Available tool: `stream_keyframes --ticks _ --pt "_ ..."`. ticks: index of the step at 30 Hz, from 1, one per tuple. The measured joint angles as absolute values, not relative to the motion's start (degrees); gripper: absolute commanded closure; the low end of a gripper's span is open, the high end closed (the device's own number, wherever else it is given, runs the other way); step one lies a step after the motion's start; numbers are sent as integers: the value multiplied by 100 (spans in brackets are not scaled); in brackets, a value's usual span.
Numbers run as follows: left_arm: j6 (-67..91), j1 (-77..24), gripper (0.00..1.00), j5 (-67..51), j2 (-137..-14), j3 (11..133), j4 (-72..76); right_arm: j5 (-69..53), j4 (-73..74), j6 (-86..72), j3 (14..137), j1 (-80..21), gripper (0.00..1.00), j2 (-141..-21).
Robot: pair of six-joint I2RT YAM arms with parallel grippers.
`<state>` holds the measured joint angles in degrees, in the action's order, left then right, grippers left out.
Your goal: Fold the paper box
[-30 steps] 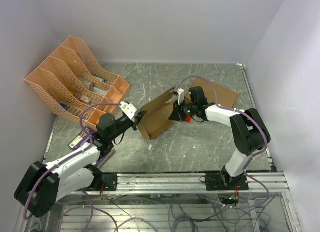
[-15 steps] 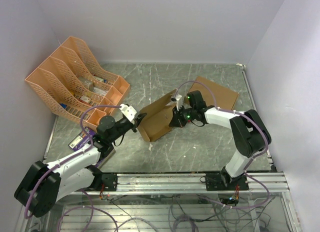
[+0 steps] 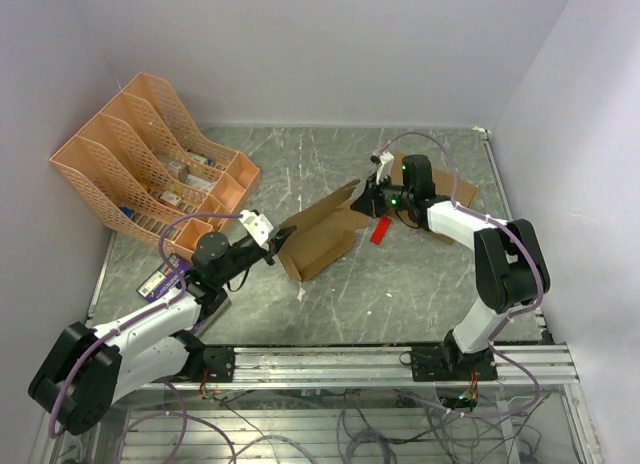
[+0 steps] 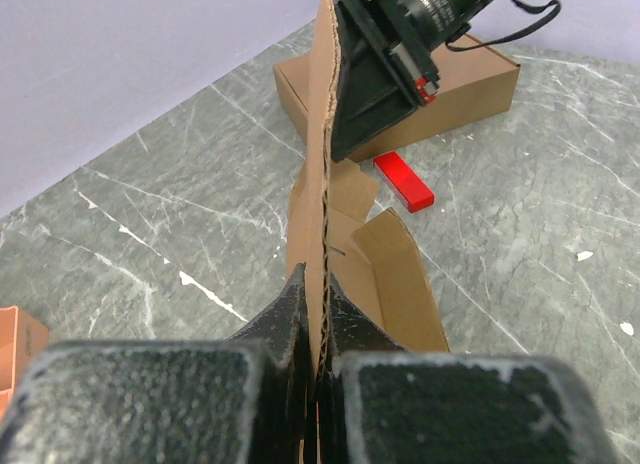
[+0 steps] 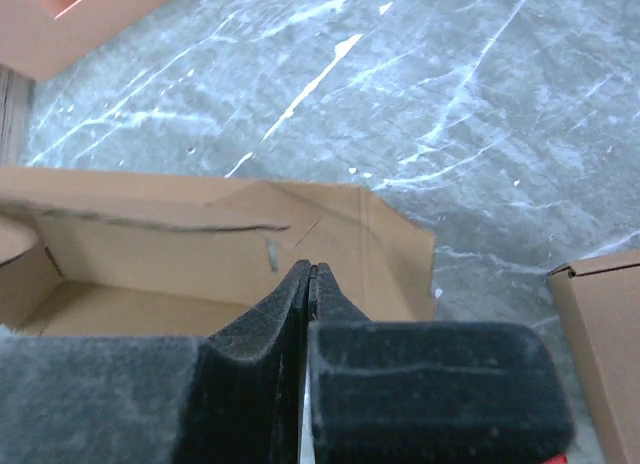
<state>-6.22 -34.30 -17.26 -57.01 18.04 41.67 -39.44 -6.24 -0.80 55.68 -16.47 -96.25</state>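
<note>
paper box (image 3: pixel 322 236): half-folded and open, mid-table on the grey table (image 3: pixel 400 284), between the two arms.
left gripper (image 4: pixel 318 319): clamped on the paper box's near edge, holding that wall upright (edge-on from the wrist).
right gripper (image 5: pixel 309 276): fingers pressed together, nothing between them, at the far flap.
red block (image 3: pixel 380 230): flat, just beside the paper box.
larger box (image 3: pixel 455 187): behind the right arm.

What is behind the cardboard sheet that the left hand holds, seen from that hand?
The right hand, shut, close by the paper box; a red block on the table; a larger closed brown box farther back. The hand covers part of that box.
</note>
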Motion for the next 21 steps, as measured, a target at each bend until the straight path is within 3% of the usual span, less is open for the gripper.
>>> stream_keyframes --ticks 8,21 --pt "-598 -3430 93 -1741 -5701 1778 4252 -3708 -1424 -906 5634 -1656 100 -10232" --pt "-541 -3430 93 -1730 -5892 1739 4372 -4351 -2593 -1433 5026 -1857 100 -10276"
